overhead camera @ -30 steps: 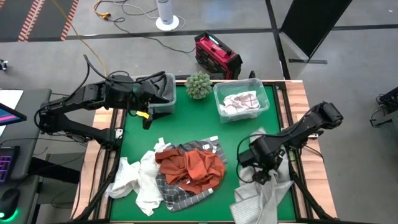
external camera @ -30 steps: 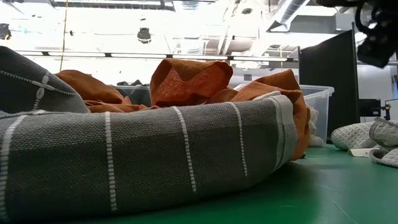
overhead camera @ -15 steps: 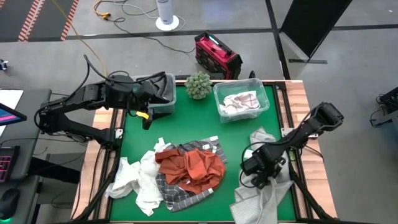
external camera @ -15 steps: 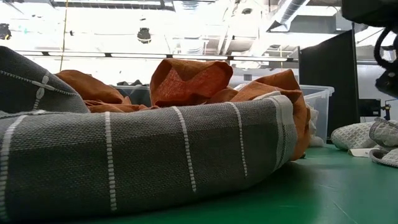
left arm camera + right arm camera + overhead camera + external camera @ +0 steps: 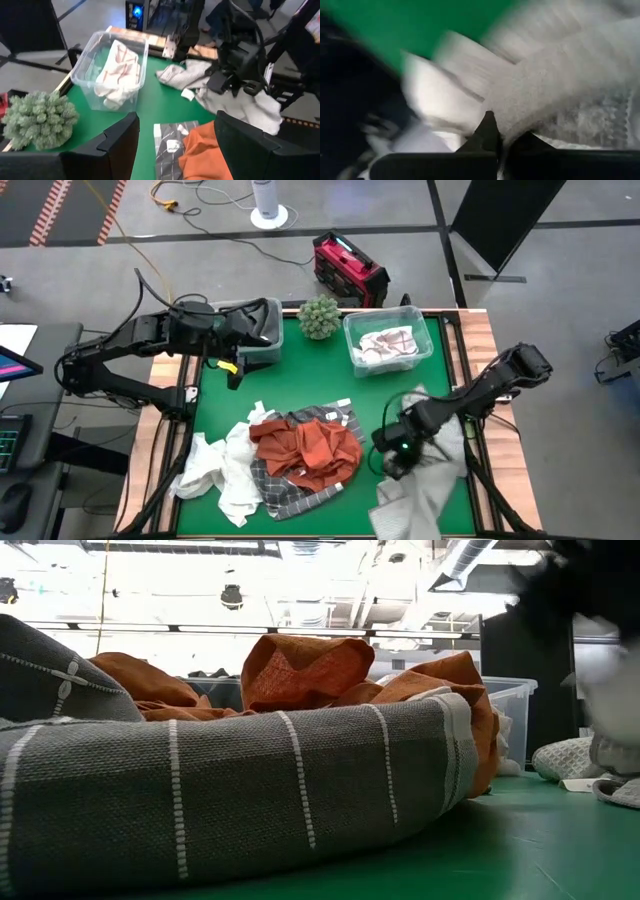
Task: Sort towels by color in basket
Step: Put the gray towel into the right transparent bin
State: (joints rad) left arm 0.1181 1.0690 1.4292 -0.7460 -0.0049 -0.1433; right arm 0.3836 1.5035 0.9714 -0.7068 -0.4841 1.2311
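Observation:
My right gripper (image 5: 395,455) is shut on the light grey towel (image 5: 428,485) at the table's near right. A pile lies in the middle near the front edge. In it the rust-orange towel (image 5: 312,448) rests on the dark grey plaid towel (image 5: 300,488), with white towels (image 5: 222,470) to their left. At the far left my left gripper (image 5: 262,332) hangs open over a dark basket (image 5: 270,306), holding nothing. In the left wrist view its fingers stand wide apart around the left gripper point (image 5: 175,125). The low view is filled by the dark grey towel (image 5: 250,800). My right gripper pinches a raised bunch of the light grey towel (image 5: 525,110) between its two fingers, near the towel's left side; one layer or several, I cannot tell. The fingers come from above, slanting from the right. The towel's remaining cloth (image 5: 412,515) lies on the table.
A clear bin (image 5: 352,330) holding a white towel with red lines stands at the far right. A small green plant (image 5: 320,317) stands beside it. A red box (image 5: 348,270) sits on the floor beyond the table.
My right gripper has dropped onto the light grey towel, shut on it, and gone toward the table's left edge. The towel's held part has been drawn leftward and bunched up, while its far end stays near the right rail.

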